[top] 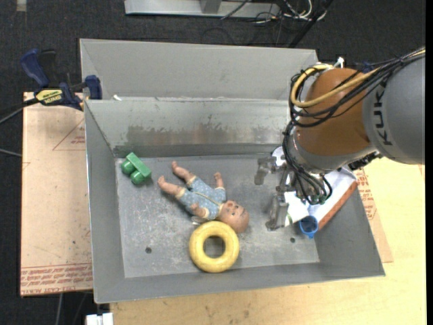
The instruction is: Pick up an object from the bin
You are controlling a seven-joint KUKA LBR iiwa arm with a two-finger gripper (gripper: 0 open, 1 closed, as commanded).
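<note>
We look at a grey metal bin [101,202] with a scuffed floor. Just left of the gripper [269,193] in the view lies a baby doll [201,196] in blue, its head nearest the gripper. Below and left of the gripper, just beside the doll's head, we see a yellow ring [214,246]. Well off to the gripper's left, a green block [136,168] rests near the wall. Close on the gripper's right lie a blue cap [308,227] and an orange-red stick [336,204].
</note>
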